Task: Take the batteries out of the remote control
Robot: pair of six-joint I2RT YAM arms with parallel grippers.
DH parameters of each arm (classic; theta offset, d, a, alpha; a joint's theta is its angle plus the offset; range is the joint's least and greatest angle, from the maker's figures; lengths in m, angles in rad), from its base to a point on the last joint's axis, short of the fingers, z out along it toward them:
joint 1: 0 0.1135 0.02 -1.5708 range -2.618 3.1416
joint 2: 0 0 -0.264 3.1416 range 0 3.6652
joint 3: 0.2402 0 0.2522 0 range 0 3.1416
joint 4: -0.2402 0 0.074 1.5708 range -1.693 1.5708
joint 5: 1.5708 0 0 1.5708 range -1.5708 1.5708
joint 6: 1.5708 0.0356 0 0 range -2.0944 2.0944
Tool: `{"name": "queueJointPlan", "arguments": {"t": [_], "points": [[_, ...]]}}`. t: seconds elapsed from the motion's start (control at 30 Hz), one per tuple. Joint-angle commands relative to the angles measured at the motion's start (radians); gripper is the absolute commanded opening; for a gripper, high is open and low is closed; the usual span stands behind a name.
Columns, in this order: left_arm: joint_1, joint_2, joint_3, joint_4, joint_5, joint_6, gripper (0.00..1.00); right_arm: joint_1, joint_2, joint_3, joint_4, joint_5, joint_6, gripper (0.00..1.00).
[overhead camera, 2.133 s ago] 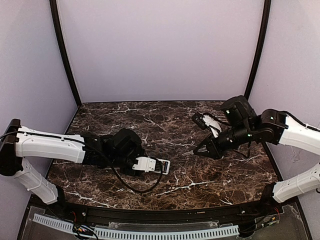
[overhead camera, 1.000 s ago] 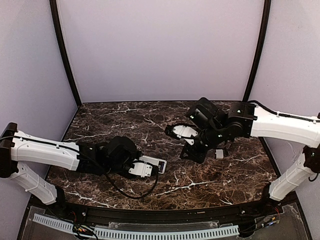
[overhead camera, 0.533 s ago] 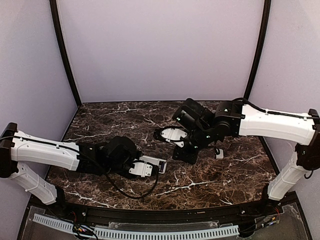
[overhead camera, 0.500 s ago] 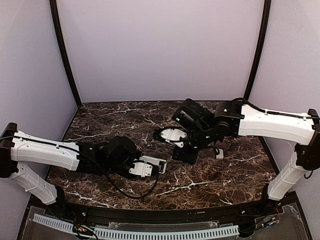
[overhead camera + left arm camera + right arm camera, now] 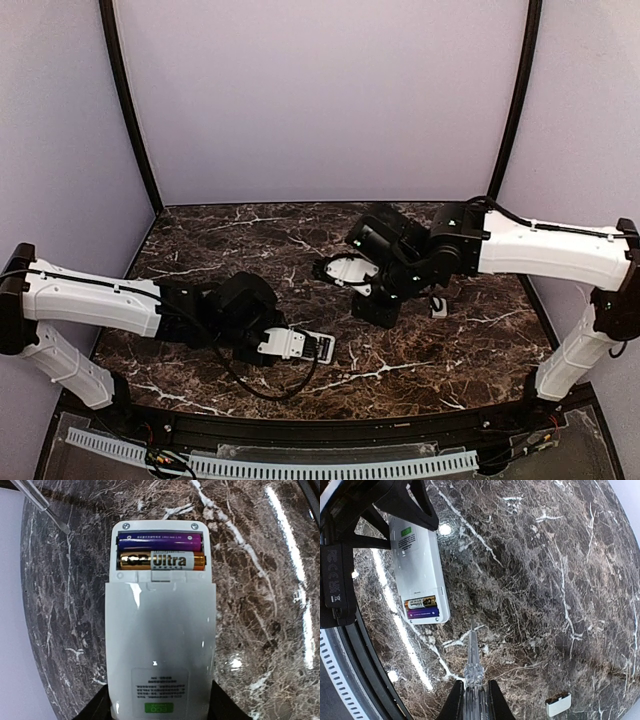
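Note:
The white remote control is held back-up above the marble table, its battery bay open. A purple battery and a gold-and-black battery sit side by side in the bay. My left gripper is shut on the remote's other end. My right gripper is shut on a clear pointed tool, whose tip hangs just right of the remote's battery end without touching it. In the top view the remote sits front centre, with the right gripper beyond it.
A small white squarish plastic piece lies on the table right of the right gripper, also in the right wrist view. Purple walls and black poles enclose the table.
The right arm has swung left from the table's right side to near the remote with the clear tool. The left gripper has shifted the remote slightly toward the front edge.

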Motion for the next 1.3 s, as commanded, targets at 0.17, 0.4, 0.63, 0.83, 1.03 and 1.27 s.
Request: {"name": "queueJointPlan", "arguments": {"t": [0.17, 0.4, 0.63, 0.83, 1.03, 1.27], "points": [[-0.005, 0.136, 0.087, -0.158, 0.337, -0.250, 0.00, 0.010, -0.131, -0.139, -0.019, 0.007, 0.094, 0.00], [-0.005, 0.275, 0.142, -0.209, 0.377, -0.269, 0.05, 0.010, -0.164, -0.197, 0.001, -0.045, 0.088, 0.00], [-0.005, 0.306, 0.145, -0.180, 0.348, -0.280, 0.31, 0.009, -0.166, -0.226, 0.017, -0.119, -0.013, 0.00], [-0.005, 0.281, 0.123, -0.157, 0.320, -0.278, 0.59, 0.010, -0.136, -0.187, 0.012, -0.141, -0.088, 0.00], [-0.005, 0.169, 0.070, -0.098, 0.270, -0.325, 0.98, 0.010, -0.108, -0.161, 0.001, -0.128, -0.120, 0.00], [-0.005, -0.026, -0.097, 0.121, 0.019, -0.463, 0.98, 0.009, -0.121, -0.148, 0.001, -0.128, -0.136, 0.00]]}}
